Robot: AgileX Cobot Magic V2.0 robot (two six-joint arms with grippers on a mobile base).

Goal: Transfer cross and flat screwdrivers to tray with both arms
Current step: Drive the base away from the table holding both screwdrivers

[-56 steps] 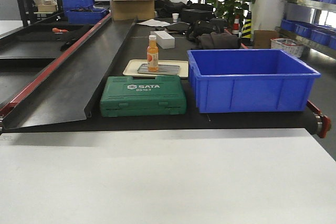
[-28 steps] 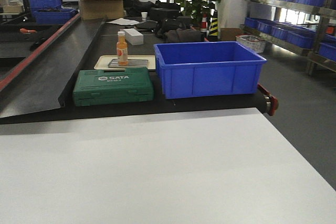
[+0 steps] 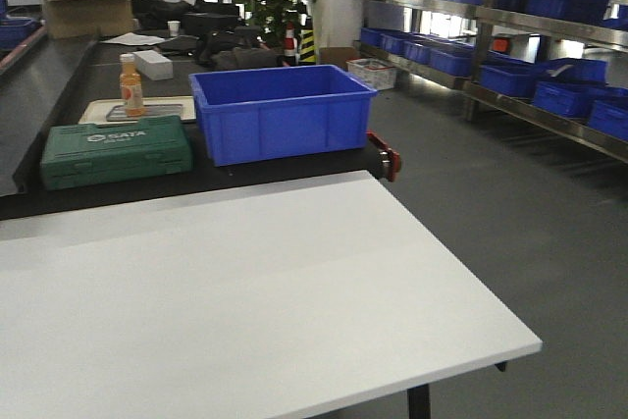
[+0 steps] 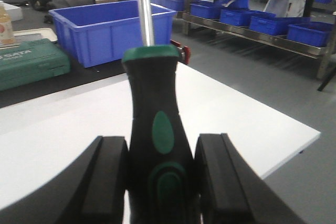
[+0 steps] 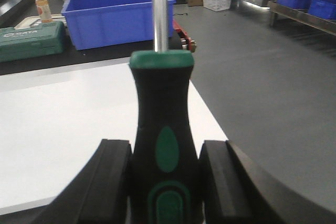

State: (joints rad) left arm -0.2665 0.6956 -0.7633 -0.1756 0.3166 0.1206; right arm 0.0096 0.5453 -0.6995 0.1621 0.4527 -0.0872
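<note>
Between the fingers of the left claw (image 4: 160,148) sits one screwdriver (image 4: 156,93), its black-and-green handle pinched on both sides and its bright shaft running straight out ahead of the claw. The right claw (image 5: 167,153) is closed in the same way on the second screwdriver (image 5: 161,90), handle clamped, shaft pointing forward. Under and ahead of both claws lies the white bench (image 3: 245,291). Beyond its far edge, ahead and a little left of each shaft, stands the blue bin (image 3: 280,120), with the green tool case (image 3: 113,149) further left. A cream tray (image 3: 98,108) carrying an orange bottle (image 3: 130,85) lies behind that case. To the right of the right claw the bench ends and bare floor (image 3: 510,213) begins.

The grey tray meant to receive the tools shows in none of the views, so both screwdrivers look to be in carriage, roughly midway through the job. To do this well, I would hold an even squeeze on the thick waist of each handle, since a rounded handle can twist or slip in flat fingers. Find the tray before lowering anything. Bring the arms in apart so the long shafts do not cross or strike the bin wall. Lay each tool low and flat inside the rim, and release only once the handle rests there
</note>
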